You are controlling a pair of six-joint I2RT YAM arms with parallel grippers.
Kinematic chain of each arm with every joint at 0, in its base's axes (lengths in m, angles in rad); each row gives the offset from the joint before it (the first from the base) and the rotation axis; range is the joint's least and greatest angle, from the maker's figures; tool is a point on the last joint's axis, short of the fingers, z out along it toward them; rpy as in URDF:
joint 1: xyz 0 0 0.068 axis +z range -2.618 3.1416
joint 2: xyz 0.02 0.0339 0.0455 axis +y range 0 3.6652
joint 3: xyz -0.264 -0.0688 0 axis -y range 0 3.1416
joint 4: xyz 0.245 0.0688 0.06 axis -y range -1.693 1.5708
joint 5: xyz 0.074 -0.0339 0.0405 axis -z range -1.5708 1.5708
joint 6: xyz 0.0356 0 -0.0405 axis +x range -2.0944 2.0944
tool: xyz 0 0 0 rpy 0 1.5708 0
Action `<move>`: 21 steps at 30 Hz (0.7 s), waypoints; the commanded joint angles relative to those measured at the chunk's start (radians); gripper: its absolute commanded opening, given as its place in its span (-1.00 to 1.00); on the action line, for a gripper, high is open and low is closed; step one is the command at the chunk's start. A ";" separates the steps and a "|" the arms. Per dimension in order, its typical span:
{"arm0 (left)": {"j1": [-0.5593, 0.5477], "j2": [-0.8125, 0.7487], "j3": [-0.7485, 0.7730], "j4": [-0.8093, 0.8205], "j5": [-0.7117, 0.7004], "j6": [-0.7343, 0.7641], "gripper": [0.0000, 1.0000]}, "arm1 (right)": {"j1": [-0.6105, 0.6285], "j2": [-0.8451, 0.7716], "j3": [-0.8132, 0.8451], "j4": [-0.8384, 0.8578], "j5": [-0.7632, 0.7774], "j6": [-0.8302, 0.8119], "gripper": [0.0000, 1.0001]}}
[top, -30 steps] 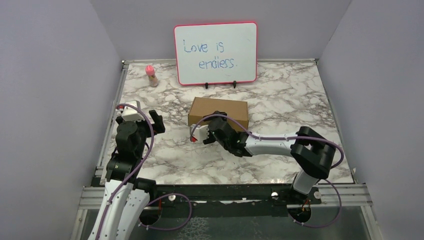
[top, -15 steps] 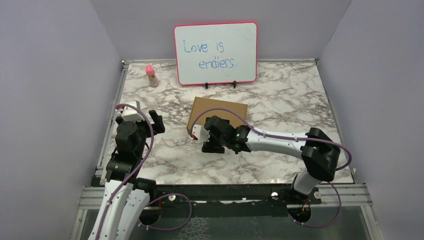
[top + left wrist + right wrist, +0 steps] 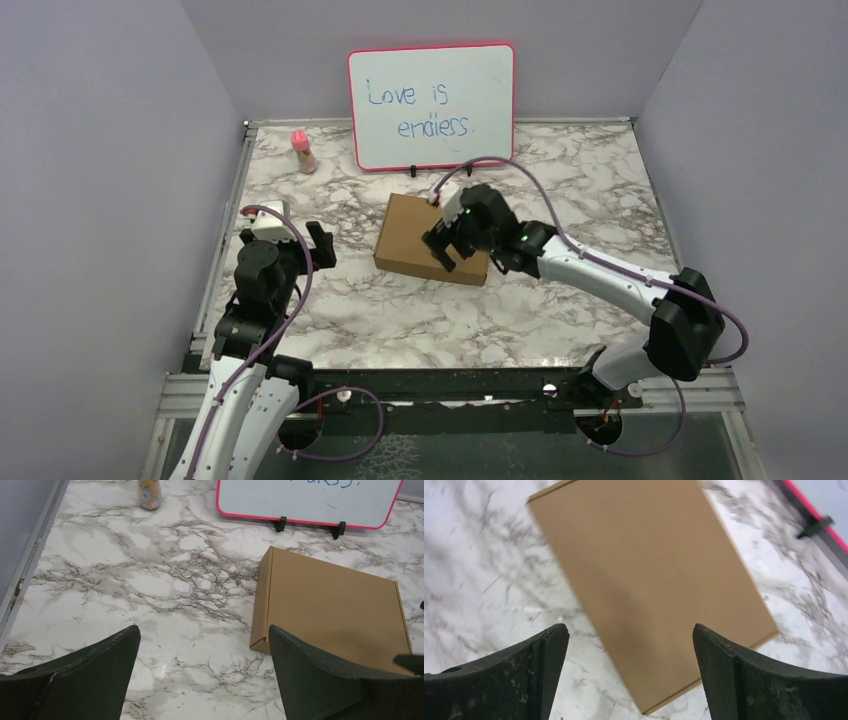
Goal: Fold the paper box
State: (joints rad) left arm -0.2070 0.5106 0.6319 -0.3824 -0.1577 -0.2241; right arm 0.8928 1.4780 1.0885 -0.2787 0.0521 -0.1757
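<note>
Paper box [image 3: 412,236] edge near whiteboard [image 3: 430,105]; right end effector [image 3: 626,635] spread above it; left end effector [image 3: 202,640] spread, apart.

Paper box [image 3: 410,235] sits mid-tabletop [image 3: 580,190], whiteboard [image 3: 431,93] standing just behind it, little bottle [image 3: 302,151] left of the whiteboard. Right gripper [image 3: 447,250] hangs over the box; left gripper [image 3: 320,247] is off to the box's left.
</note>
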 commanded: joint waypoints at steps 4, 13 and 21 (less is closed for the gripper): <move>-0.007 -0.049 0.012 0.036 0.044 -0.020 0.98 | -0.287 -0.147 -0.039 0.092 -0.060 0.293 1.00; -0.007 -0.154 -0.007 0.014 -0.008 -0.053 0.98 | -0.491 -0.500 -0.218 0.030 0.209 0.400 1.00; -0.008 -0.216 0.027 -0.052 -0.156 -0.065 0.98 | -0.492 -0.800 -0.301 -0.046 0.421 0.386 1.00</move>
State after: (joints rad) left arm -0.2119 0.3237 0.6308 -0.3985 -0.1940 -0.2649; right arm 0.3996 0.7883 0.8097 -0.2672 0.3336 0.2096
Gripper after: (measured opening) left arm 0.988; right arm 0.998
